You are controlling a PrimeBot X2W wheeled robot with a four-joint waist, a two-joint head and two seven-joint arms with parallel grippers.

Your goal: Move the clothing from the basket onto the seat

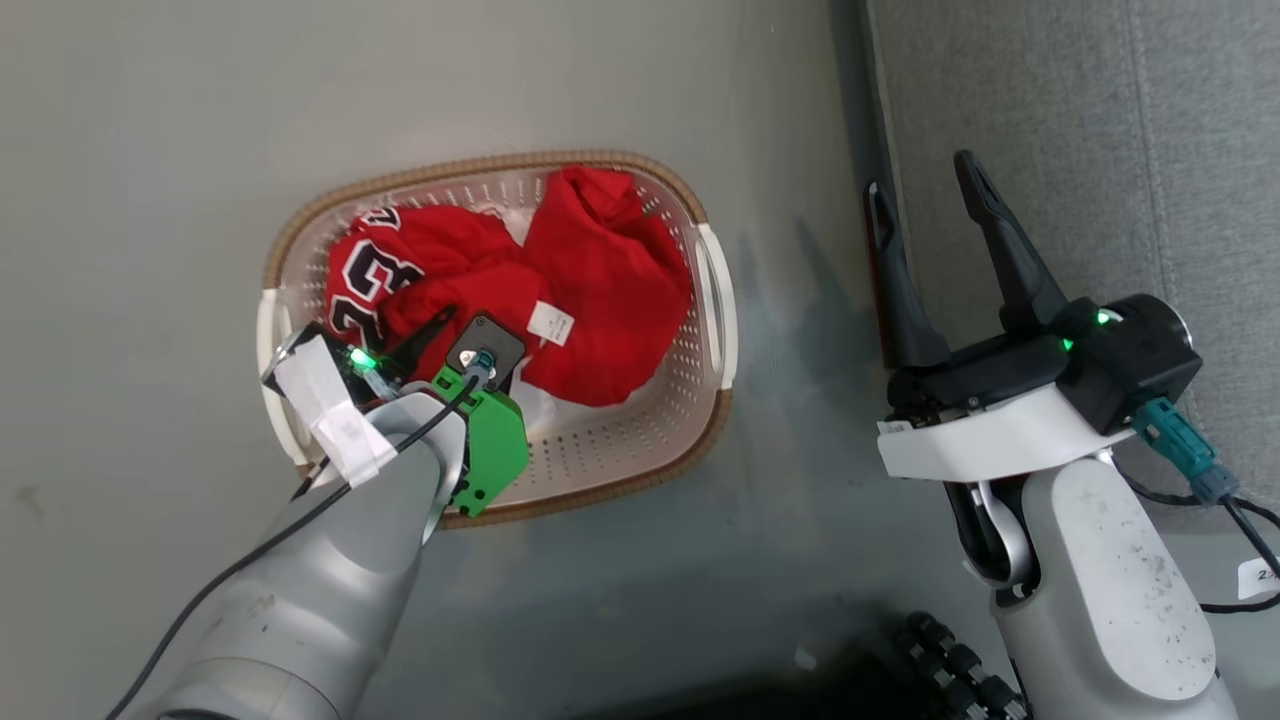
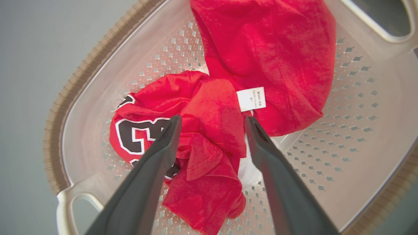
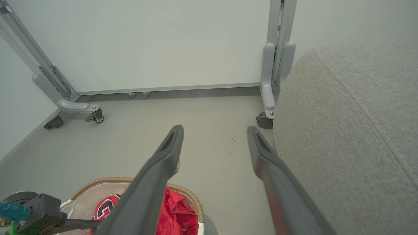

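Observation:
The cream basket (image 1: 470, 168) with a brown rim stands on the grey floor. Inside lies the clothing: a red jersey (image 1: 400, 265) with black-and-white lettering on the left and a plain red garment (image 1: 600, 290) with a white tag on the right. My left gripper (image 2: 213, 120) hangs open just above the jersey (image 2: 209, 107), its fingers either side of a raised fold and holding nothing. To the right, my right gripper (image 1: 922, 175) is open and empty beside the edge of the grey seat (image 1: 1100, 150). The seat (image 3: 352, 130) also shows in the right wrist view.
White partition panels on wheeled metal feet (image 3: 264, 120) stand beyond the basket, two casters (image 3: 94, 116) at the left and one at the right. Bare grey floor (image 1: 150, 200) surrounds the basket. The robot's dark base (image 1: 960, 660) sits at the bottom.

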